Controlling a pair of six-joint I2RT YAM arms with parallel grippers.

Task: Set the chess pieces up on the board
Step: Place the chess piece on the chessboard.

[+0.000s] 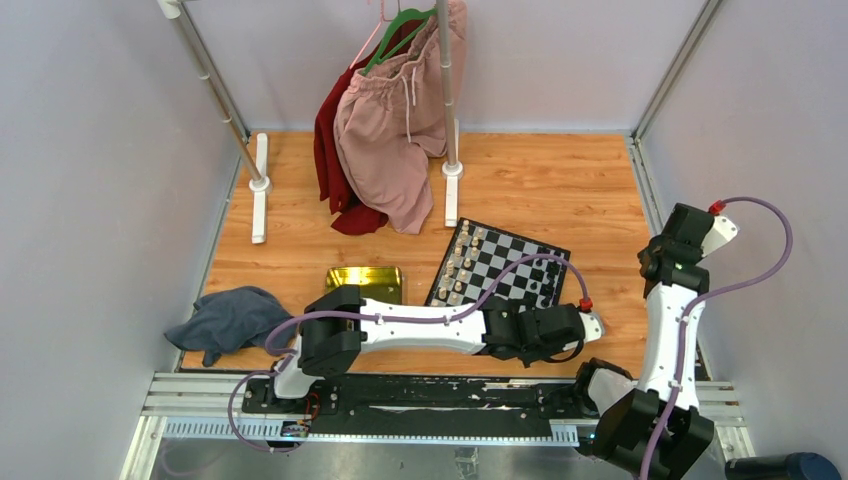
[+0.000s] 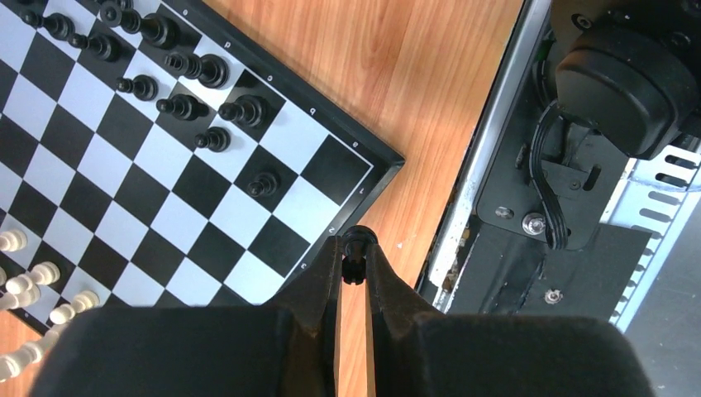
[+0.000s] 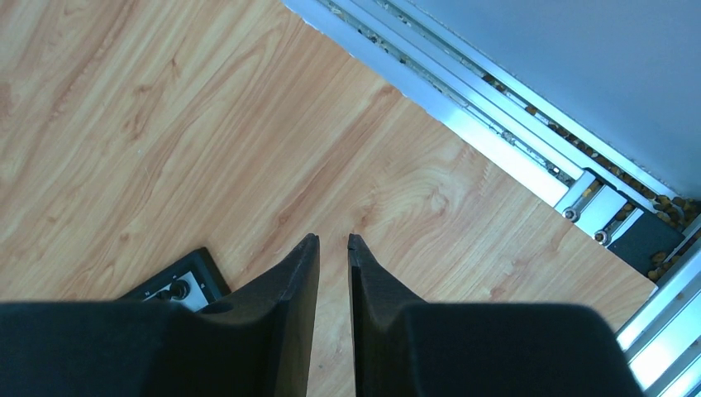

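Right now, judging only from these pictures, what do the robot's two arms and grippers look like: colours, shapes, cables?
The left arm and the right arm both have white links between bulky black joints. A thin purple cable with a small red connector runs along each. The left gripper and the right gripper have matte black fingers that taper to narrow tips.

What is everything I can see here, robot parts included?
board: one, black and light grey checks, on the table
black chess pieces: many, black, along one board edge
cream pieces: several, cream, along the opposite edge
tray: one, shiny yellow-green, left of the board
cloth: one, grey-blue, table's left edge
garments: two, pink and dark red, hanging on the rack behind
table: one, light wood
left gripper: one, black, shut on a black piece by the board's edge
right gripper: one, black, slightly parted, empty, over bare wood
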